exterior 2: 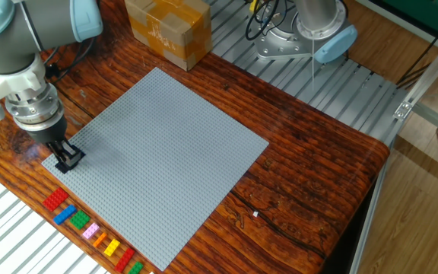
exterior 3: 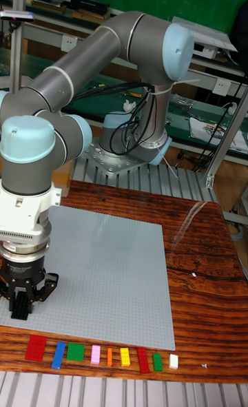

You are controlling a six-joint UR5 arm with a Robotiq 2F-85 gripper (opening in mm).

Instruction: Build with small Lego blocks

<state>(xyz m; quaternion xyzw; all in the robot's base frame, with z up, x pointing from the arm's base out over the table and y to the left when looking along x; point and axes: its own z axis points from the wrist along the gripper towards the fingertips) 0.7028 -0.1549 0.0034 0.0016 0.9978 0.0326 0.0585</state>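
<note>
My gripper (exterior 2: 69, 157) is down at the near-left corner of the grey baseplate (exterior 2: 166, 144), its black fingers close together on what looks like a small black Lego block. The tall fixed view has the gripper (exterior 3: 21, 307) at the plate's front-left corner, and the block is hard to tell from the dark fingers. Several small Lego blocks lie in a row on the wood in front of the plate. The row begins with red (exterior 3: 36, 347), blue (exterior 3: 59, 355) and green (exterior 3: 75, 352), and it runs from the red block (exterior 2: 54, 201) to a white one (exterior 2: 134, 267).
A brown cardboard box (exterior 2: 167, 29) stands behind the plate's far corner. The arm's base (exterior 2: 303, 34) sits on the ribbed metal surface at the back. Ribbed metal also borders the wooden table's front-left edge (exterior 2: 6, 228).
</note>
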